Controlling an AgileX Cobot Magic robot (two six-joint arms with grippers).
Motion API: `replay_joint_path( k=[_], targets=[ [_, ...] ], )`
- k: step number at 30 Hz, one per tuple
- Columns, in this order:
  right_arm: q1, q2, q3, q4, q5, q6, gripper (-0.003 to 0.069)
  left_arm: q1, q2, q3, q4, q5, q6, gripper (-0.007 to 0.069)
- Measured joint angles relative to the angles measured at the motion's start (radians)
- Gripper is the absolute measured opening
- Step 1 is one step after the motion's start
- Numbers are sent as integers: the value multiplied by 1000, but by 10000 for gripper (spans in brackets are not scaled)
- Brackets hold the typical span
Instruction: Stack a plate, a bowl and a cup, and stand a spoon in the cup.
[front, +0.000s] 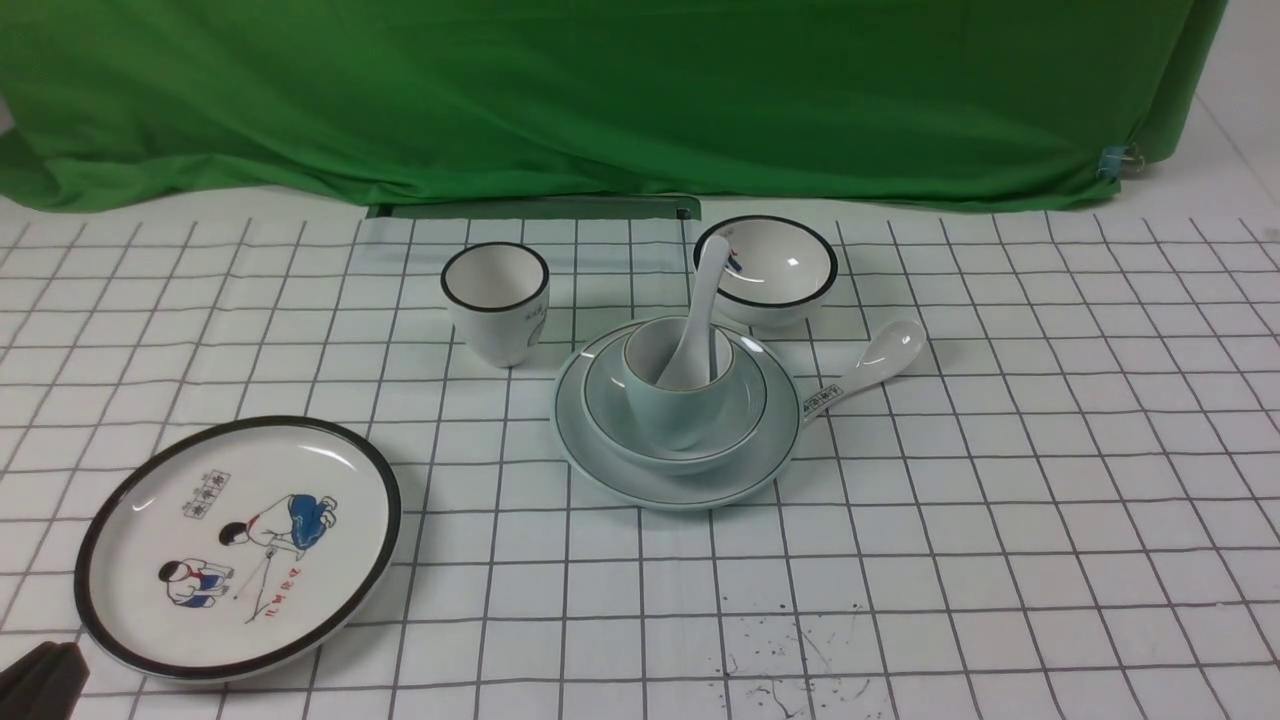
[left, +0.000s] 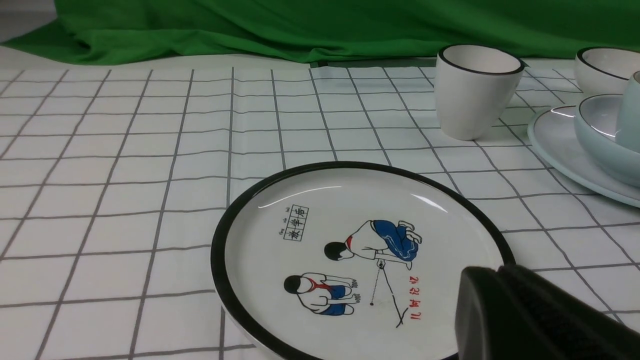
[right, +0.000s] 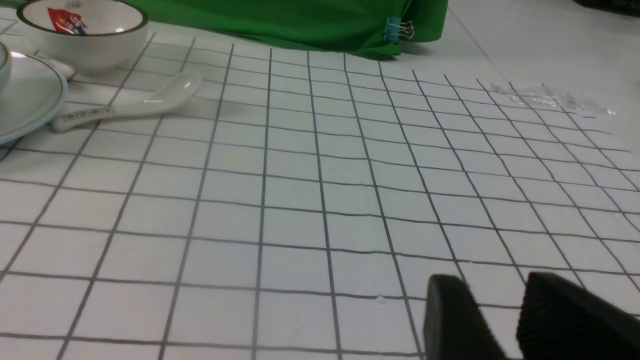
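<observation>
Front view: pale blue cup, white inside; left pincer together, right pincer out of view.

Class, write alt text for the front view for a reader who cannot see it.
On a gridded white tablecloth, a pale blue-green plate holds a matching bowl, a pale blue cup and a standing white ceramic spoon. Black-rimmed cartoon dishes surround it.

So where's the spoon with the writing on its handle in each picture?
Front view: the printed spoon lies right of the stack, its handle end at the blue-green plate.
Left wrist view: not in it.
Right wrist view: upper left, beside that plate's rim.
Shared landmark: the cartoon bowl.
</observation>
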Motion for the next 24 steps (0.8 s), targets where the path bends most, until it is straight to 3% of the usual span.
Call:
replay_joint_path(
  k=[16,24],
  targets=[
    [0,0,0,0,0,0,243,4,0,0,15,0,2,-30],
    [0,0,0,0,0,0,243,76,0,0,15,0,2,-30]
  ],
)
